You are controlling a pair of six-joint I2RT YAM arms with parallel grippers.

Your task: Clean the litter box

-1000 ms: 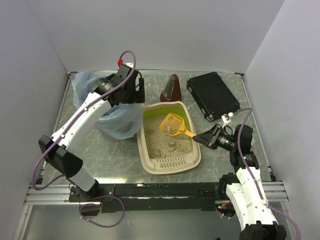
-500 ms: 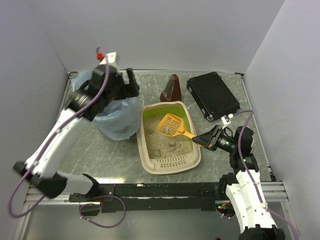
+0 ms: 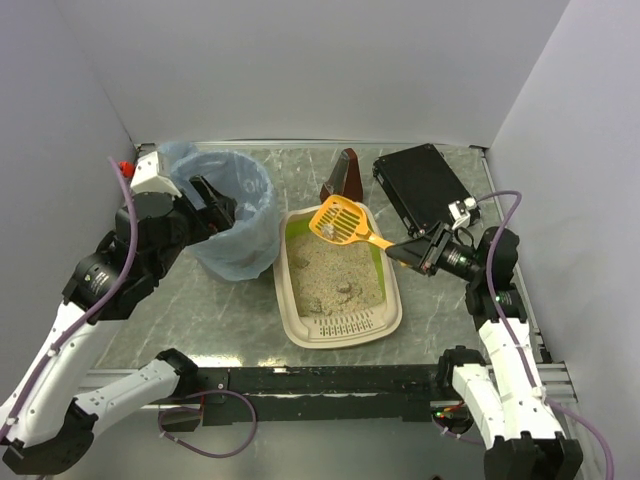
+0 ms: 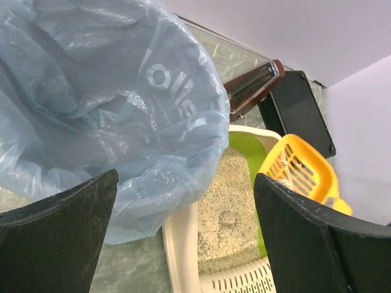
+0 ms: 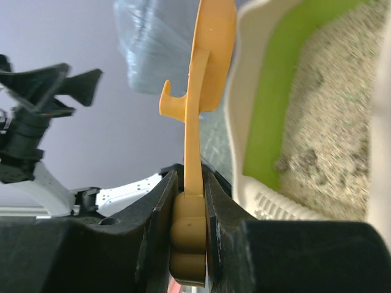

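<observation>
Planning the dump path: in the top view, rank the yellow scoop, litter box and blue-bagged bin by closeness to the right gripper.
From the right gripper:
1. yellow scoop, clamped in it, head out to its left.
2. litter box, just to its left.
3. blue-bagged bin, far left, beyond the box.

In the overhead view the yellow scoop (image 3: 340,222) covers part of the far end wall of the litter box (image 3: 345,325), and the pale bits in its basket are too small to name. From the right wrist the scoop shows edge-on, so its load is hidden, and the litter box runs off the right edge. From the left wrist the box's near end is cut by the bottom edge, and the blue-lined bin (image 4: 91,104) to its left by the left edge.
</observation>
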